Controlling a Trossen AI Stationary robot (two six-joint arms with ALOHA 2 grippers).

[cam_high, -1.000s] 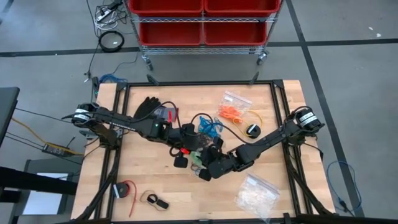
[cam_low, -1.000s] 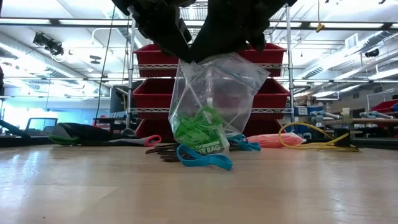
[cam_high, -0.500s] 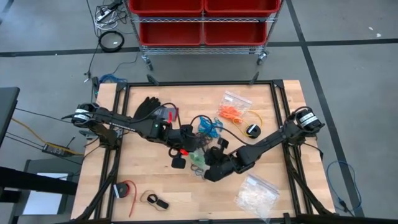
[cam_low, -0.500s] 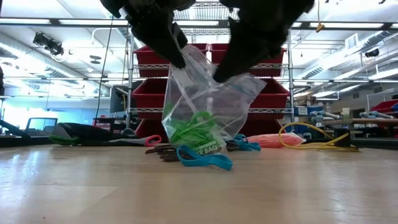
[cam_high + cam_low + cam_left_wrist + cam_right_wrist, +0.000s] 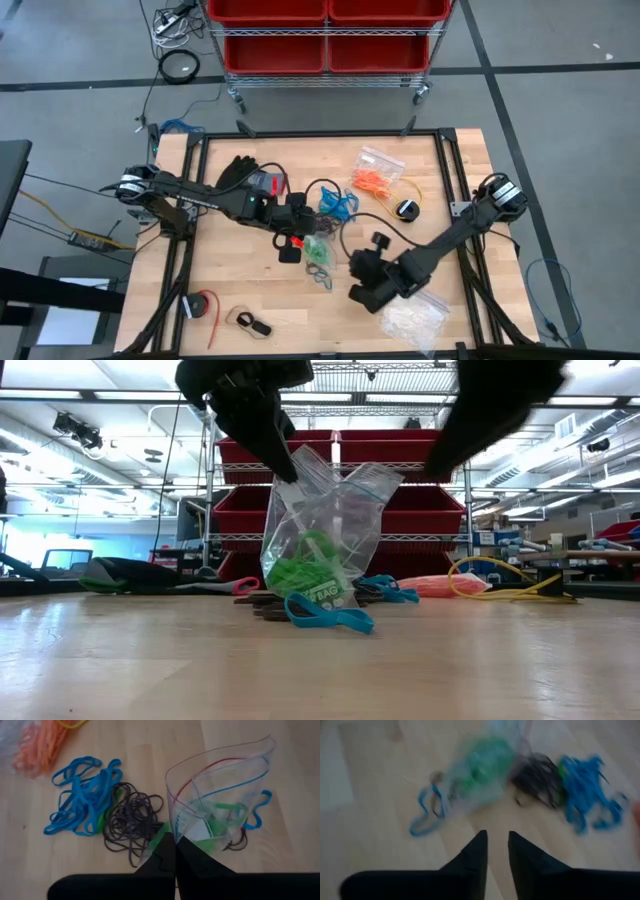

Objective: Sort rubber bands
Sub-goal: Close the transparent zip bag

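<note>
A clear zip bag [image 5: 320, 535] with green rubber bands inside stands mid-table, its mouth [image 5: 220, 770] gaping. My left gripper [image 5: 175, 857] is shut on its rim. Beside the bag, loose piles of blue rubber bands [image 5: 82, 795] and black rubber bands [image 5: 135, 817] lie on the wood. Orange rubber bands [image 5: 372, 181] lie farther back on a small clear bag. One blue band [image 5: 330, 615] lies in front of the bag. My right gripper [image 5: 497, 852] hovers open nearer the table's front edge, clear of the bag, with nothing between its fingers. My left gripper pinches the bag's top rim [image 5: 172, 837] at one end of the mouth between its two fingers. The fingers slant down from the table's left. The bag hangs below them with its bottom [image 5: 315, 600] on the table and its mouth open.
A black glove [image 5: 238, 172] lies at the back left. A yellow cable [image 5: 412, 186] lies at the back right and a clear bag of whitish pieces [image 5: 410, 315] at the front right. A red roll [image 5: 203, 305] lies front left. Red bins [image 5: 325, 30] stand beyond the table.
My right gripper has let go of the bag's rim and drawn away toward the table's near right. The bag stays in my left gripper, bottom on the table. Its freed side has slumped a little, and the bag leans over.
</note>
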